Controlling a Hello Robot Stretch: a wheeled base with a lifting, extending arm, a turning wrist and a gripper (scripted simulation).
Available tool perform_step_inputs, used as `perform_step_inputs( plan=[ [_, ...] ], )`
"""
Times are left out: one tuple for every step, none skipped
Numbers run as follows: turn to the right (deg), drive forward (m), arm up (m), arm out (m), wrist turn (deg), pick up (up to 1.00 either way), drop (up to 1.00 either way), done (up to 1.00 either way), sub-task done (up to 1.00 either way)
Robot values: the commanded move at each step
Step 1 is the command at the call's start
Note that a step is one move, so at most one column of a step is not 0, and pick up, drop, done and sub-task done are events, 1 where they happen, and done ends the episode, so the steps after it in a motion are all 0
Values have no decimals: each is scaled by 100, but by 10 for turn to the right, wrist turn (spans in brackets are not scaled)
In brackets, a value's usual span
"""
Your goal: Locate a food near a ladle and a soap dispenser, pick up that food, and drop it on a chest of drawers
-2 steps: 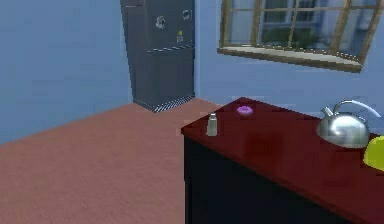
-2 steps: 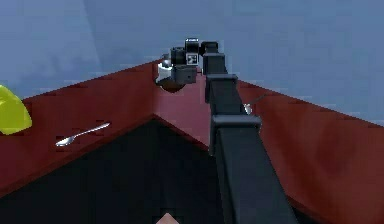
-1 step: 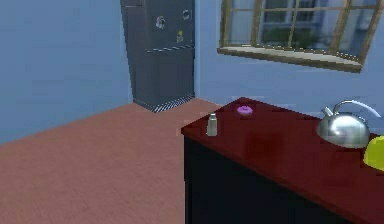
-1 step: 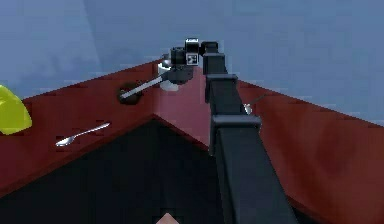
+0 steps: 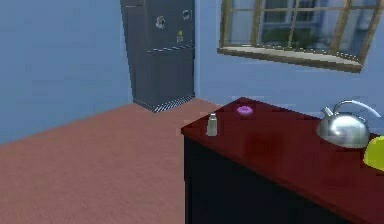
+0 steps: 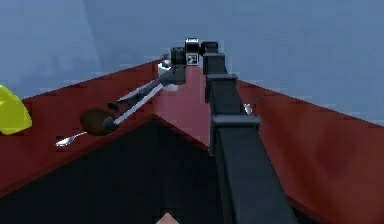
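Its grip impossible to tell, the claw (image 6: 163,72) is hanging near the ladle (image 6: 99,122) while the brown round thing (image 6: 9,110), probably the food, is sitting on the table (image 6: 320,150) at its eight o'clock.

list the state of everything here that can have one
fridge, doors shut
window, looks shut
kettle, upright on the counter, handle up
small bottle, upright near the counter's edge
spoon, lying flat on the counter
gripper, out above the counter, cannot tell if it holds anything
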Motion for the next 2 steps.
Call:
perform_step_inputs(
  plan=[
    [0,0,0,0,-240,0,0,0,0],
    [0,0,0,-42,0,0,0,0,0]
  ],
)
